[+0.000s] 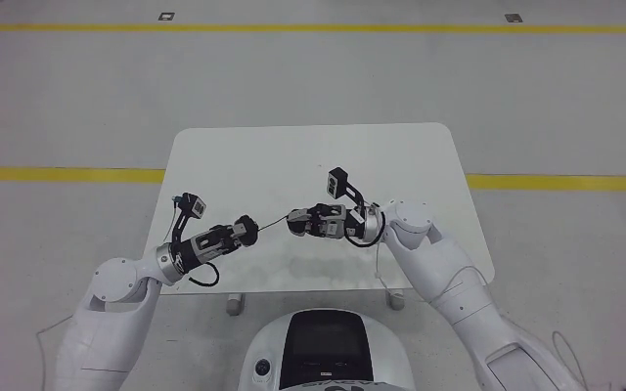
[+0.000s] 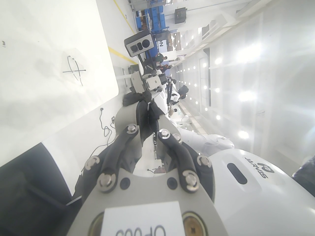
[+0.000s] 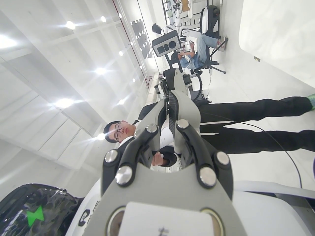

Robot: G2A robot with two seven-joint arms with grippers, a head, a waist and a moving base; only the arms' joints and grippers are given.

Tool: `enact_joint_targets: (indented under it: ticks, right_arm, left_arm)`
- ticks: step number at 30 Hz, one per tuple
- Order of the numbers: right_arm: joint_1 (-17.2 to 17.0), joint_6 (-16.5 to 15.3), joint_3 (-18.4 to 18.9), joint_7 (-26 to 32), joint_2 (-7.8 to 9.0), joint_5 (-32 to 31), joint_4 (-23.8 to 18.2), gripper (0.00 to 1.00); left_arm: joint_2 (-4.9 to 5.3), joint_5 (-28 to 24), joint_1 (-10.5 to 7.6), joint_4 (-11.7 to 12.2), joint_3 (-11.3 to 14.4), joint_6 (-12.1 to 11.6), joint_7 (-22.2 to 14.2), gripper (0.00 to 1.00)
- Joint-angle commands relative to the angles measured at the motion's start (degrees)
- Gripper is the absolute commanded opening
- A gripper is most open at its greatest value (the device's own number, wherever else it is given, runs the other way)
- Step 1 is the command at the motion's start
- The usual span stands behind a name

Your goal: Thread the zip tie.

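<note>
My two arms meet tip to tip above the middle of the white table point(image 1: 245, 156). A thin zip tie point(image 1: 273, 221) spans the short gap between them. The left gripper point(image 1: 250, 231) is shut on one end; in the left wrist view its black-wrapped fingers point(image 2: 144, 114) pinch a black strip of the zip tie point(image 2: 148, 104). The right gripper point(image 1: 295, 223) is shut on the other end, and its fingers point(image 3: 175, 104) stand close together in the right wrist view. Each wrist view shows the other arm's gripper straight ahead, almost touching.
Several loose zip ties point(image 2: 75, 71) lie crossed on the table below the grippers. The table's near edge point(image 1: 293, 289) lies just in front of both forearms. A cable point(image 2: 104, 126) trails on the floor beside the table.
</note>
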Motion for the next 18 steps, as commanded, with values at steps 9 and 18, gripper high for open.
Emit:
enact_joint_targets:
  ticks: [9, 18]
  right_arm:
    - [-1.2, -0.1, 0.6, -4.1, 0.12, 2.9, 0.0, 0.0]
    - [-1.2, -0.4, 0.0, -6.3, -0.11, 3.9, 0.2, 0.0]
  left_arm:
    - [0.0, 0.0, 0.0, 0.0, 0.0, 0.0, 0.0, 1.0]
    - [0.0, 0.0, 0.0, 0.0, 0.0, 0.0, 0.0, 1.0]
